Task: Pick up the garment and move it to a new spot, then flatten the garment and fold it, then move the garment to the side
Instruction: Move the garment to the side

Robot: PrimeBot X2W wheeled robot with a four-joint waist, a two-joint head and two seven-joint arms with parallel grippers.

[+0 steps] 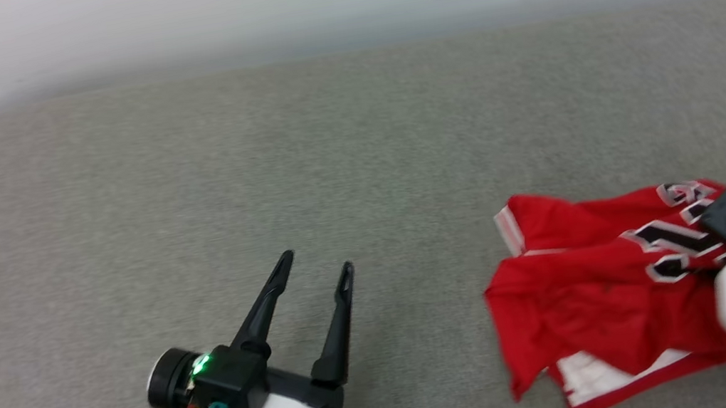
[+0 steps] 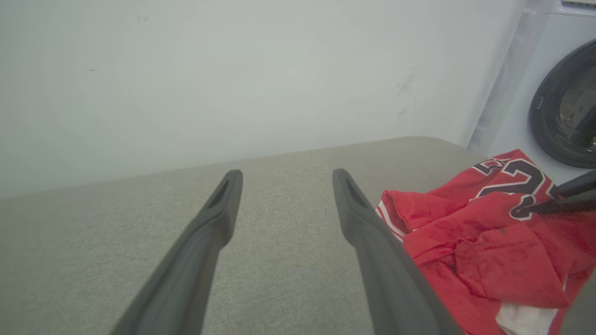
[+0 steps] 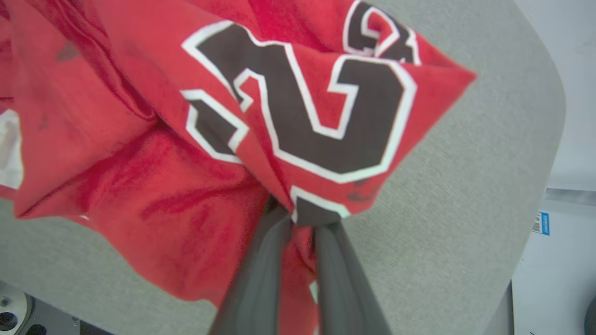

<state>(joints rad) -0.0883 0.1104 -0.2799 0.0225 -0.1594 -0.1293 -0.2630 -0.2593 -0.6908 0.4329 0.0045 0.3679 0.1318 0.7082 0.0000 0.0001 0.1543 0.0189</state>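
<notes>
**Room.** A plain pale wall (image 2: 186, 70) stands behind the work area. In the left wrist view a white washing machine (image 2: 558, 93) with a dark round door stands beyond the far corner of the surface.

**Surface.** The surface (image 1: 326, 152) is a wide grey cloth-covered top with rounded corners. Its middle and left portions offer ample room for a new placement spot.

**Garment.** The garment (image 1: 584, 286) lies crumpled in a heap at the near right of the surface, close to the right edge. The lettering (image 3: 326, 121) faces up on the right side of the heap. A white patch (image 1: 597, 370) shows at the near edge.

**Left gripper.** The left gripper (image 1: 317, 261) hovers over bare surface, well apart from the garment, with its fingers spread wide and nothing between them.

**Right gripper.** The right gripper (image 3: 302, 228) is pinched on a bunched fold of the garment at the lower edge of the lettering, with red cloth gathered between the fingers.

**Step in hand.** The pick-up appears just secured; flattening, folding and moving aside are not yet begun.

**Next move.** The right arm should lift and carry the garment leftward, high enough that the trailing cloth clears the surface and does not drag
</notes>
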